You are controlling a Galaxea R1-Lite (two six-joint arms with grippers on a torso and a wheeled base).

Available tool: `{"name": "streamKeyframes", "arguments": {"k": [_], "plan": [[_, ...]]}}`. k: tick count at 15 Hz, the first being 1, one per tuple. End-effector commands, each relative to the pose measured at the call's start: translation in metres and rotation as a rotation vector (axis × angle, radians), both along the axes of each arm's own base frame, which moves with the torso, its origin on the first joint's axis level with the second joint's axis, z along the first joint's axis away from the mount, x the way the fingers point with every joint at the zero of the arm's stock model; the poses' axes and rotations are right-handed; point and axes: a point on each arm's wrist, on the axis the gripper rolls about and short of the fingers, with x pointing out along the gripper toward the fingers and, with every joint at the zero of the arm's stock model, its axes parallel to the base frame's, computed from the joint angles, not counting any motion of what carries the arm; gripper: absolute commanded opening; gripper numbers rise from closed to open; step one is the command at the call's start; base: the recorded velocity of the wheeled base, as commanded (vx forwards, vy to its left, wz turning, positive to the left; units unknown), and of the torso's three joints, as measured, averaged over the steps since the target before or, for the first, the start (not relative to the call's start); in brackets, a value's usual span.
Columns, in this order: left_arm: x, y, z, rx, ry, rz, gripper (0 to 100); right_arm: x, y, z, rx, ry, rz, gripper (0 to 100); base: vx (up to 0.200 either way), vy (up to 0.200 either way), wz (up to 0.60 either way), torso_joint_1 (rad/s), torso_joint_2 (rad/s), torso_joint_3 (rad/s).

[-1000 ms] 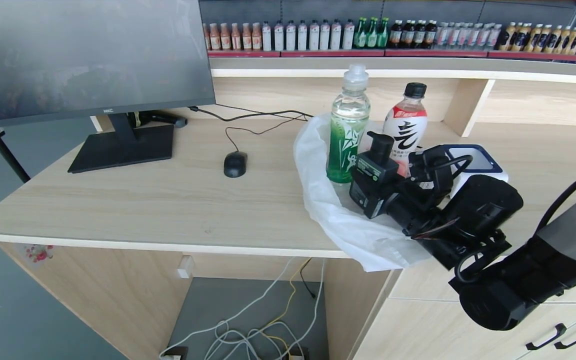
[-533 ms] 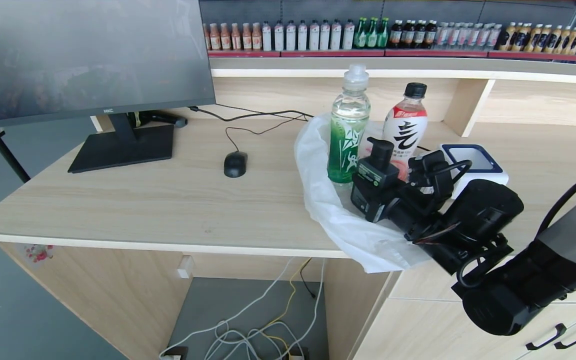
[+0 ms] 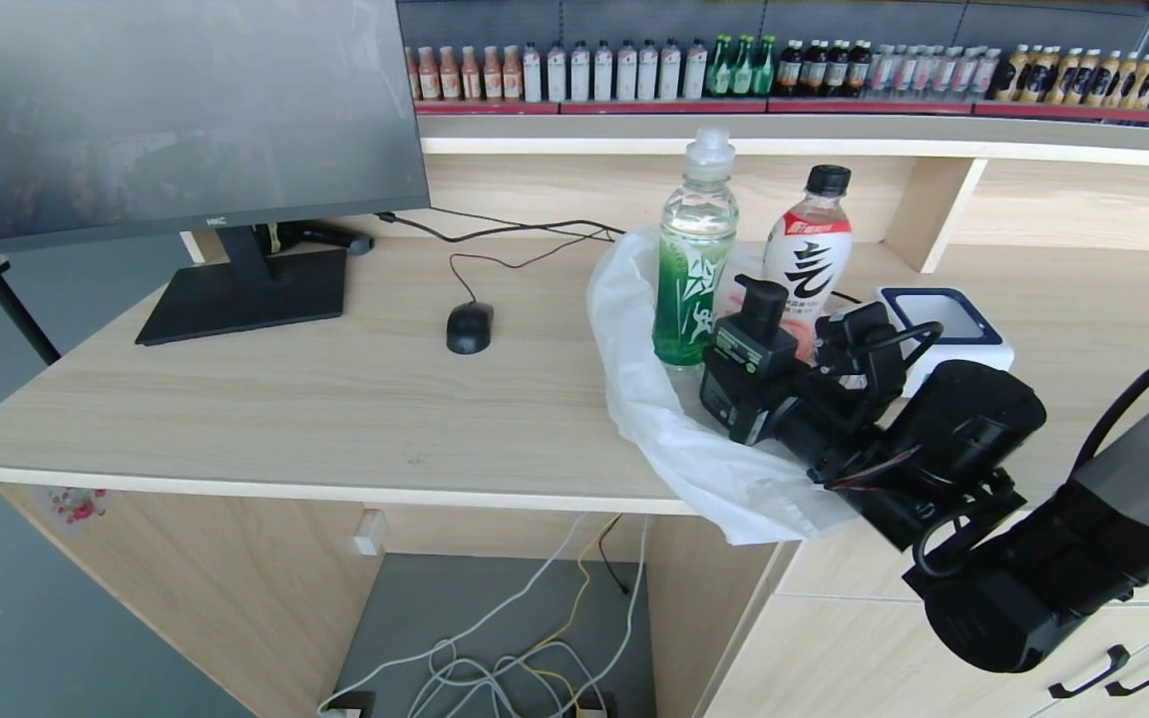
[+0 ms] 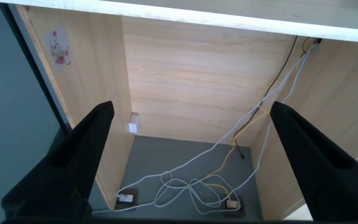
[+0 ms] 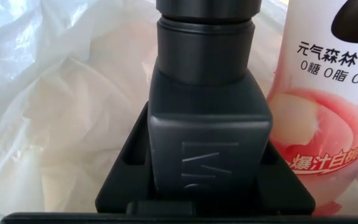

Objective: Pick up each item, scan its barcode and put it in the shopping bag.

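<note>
My right gripper [image 3: 796, 394] is shut on a black square bottle [image 3: 746, 371] with a round cap, held tilted over the open white shopping bag [image 3: 654, 419]. The right wrist view has that black bottle [image 5: 210, 143] close up, with the bag's plastic [image 5: 55, 124] behind it. A green-labelled bottle [image 3: 694, 264] stands upright in the bag. A white and pink bottle [image 3: 811, 257] with a black cap stands just behind the gripper, and its label [image 5: 328, 106] is beside the black bottle. The barcode scanner [image 3: 952, 321] sits to the right. My left gripper [image 4: 191, 109] is open in front of the desk.
A monitor [image 3: 176, 110] stands at the back left of the wooden counter [image 3: 335, 399], with a mouse [image 3: 469, 327] and its cable in the middle. Loose cables [image 4: 197, 186] lie on the floor under the desk. Drawers [image 3: 1113, 673] are at the lower right.
My right gripper has moved slightly right and down with the black bottle, uncovering more of the scanner. Nothing else has moved.
</note>
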Motion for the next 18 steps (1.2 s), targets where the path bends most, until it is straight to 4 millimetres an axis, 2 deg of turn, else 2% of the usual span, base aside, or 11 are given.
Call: {"name": "streamKeyframes", "arguments": {"k": [1,3,4,11,18], "plan": [[0.000,0.000,0.000,0.000,0.000,0.000,100,0.003,0.002,-0.002,0.001,0.002,0.002,0,0.000,0.000,0.00,0.000,0.00,0.000],[0.000,0.000,0.000,0.000,0.000,0.000,100,0.004,0.002,-0.003,0.001,0.006,0.001,0,0.000,0.000,0.00,0.000,0.00,0.000],[0.000,0.000,0.000,0.000,0.000,0.000,100,0.004,0.002,-0.003,0.003,0.005,0.001,100,0.000,0.000,0.00,0.000,0.00,0.000],[0.000,0.000,0.000,0.002,0.000,0.000,100,-0.001,-0.001,0.002,0.010,-0.002,0.000,100,0.000,0.000,0.00,0.000,0.00,0.000],[0.000,0.000,0.000,0.002,0.000,0.000,100,-0.018,-0.008,0.009,0.023,0.014,0.006,100,0.000,0.000,0.00,0.000,0.00,0.000]]}}
